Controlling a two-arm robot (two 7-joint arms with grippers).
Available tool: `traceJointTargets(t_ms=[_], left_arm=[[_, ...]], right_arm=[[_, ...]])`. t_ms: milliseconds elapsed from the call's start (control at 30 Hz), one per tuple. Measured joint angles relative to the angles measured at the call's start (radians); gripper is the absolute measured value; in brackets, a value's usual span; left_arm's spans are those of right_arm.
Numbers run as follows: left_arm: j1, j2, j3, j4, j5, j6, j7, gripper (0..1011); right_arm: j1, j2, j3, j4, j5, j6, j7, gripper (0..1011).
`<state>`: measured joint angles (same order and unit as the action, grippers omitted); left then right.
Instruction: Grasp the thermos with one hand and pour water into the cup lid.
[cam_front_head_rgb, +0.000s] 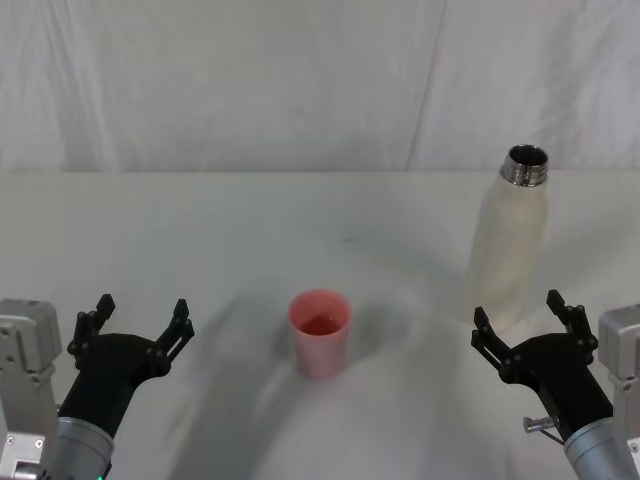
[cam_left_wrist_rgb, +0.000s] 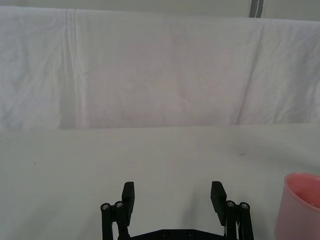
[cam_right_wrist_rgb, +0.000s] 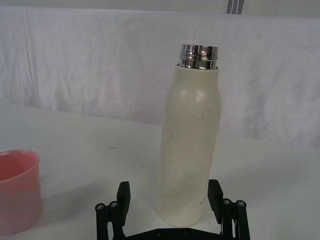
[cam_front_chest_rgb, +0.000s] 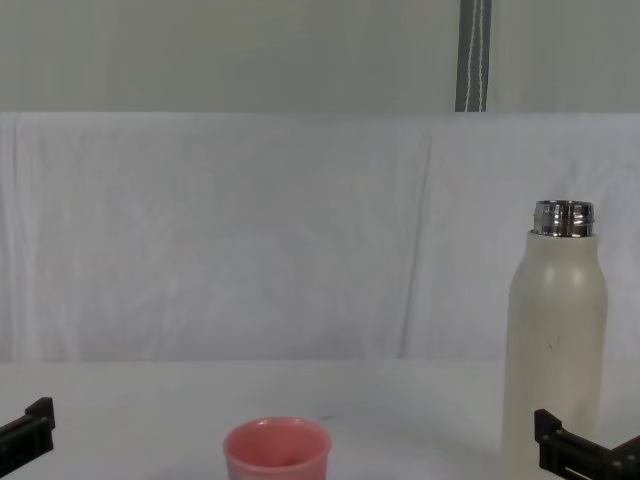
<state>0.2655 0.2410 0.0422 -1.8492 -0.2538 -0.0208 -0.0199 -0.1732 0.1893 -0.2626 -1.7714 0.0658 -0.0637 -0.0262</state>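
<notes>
Counter (cam_front_head_rgb: 200, 215) draped in white, with a wrinkled white cloth backdrop (cam_front_head_rgb: 250, 80) behind it and a grey pole (cam_front_chest_rgb: 474, 55) rising above the cloth.

The thermos (cam_front_head_rgb: 510, 240) stands upright at the right, its steel neck uncapped; the right end effector (cam_front_head_rgb: 526, 322) sits just in front of its base, fingers spread to either side, not touching. The pink cup lid (cam_front_head_rgb: 320, 332) stands near the middle, upright, well apart from the thermos. The left end effector (cam_front_head_rgb: 140, 318) hangs low at the left, fingers spread around nothing.
</notes>
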Motion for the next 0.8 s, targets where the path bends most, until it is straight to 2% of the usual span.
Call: traceJointTargets(t_ms=[800], left_arm=[[0.000, 0.000, 0.000, 0.000, 0.000, 0.000, 0.000, 1001]], right_arm=[[0.000, 0.000, 0.000, 0.000, 0.000, 0.000, 0.000, 1001]])
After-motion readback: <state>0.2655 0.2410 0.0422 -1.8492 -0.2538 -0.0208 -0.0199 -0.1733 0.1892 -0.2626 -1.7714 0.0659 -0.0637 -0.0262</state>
